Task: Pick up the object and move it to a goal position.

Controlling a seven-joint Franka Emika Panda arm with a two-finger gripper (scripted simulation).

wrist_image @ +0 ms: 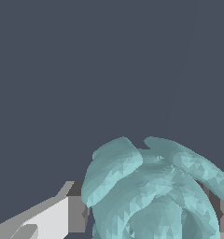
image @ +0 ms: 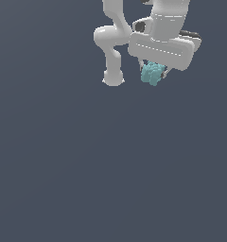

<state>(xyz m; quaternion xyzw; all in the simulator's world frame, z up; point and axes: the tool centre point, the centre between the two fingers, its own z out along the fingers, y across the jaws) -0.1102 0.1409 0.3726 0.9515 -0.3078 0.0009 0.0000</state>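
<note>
The object [image: 152, 73] is a small teal-cyan knobbly lump with rounded bumps. It hangs between the fingers of my white gripper [image: 153, 72], near the top of the exterior view, right of centre. The gripper is shut on it and holds it off the surface. In the wrist view the object [wrist_image: 151, 191] fills the space between the two fingers [wrist_image: 76, 212], which press on both its sides. The fingertips are only partly hidden behind the lump.
The white arm's lower links and base [image: 113, 78] stand just to the exterior view's left of the gripper. A plain dark grey-blue surface [image: 110, 179] spreads over the rest of both views. No goal marker shows.
</note>
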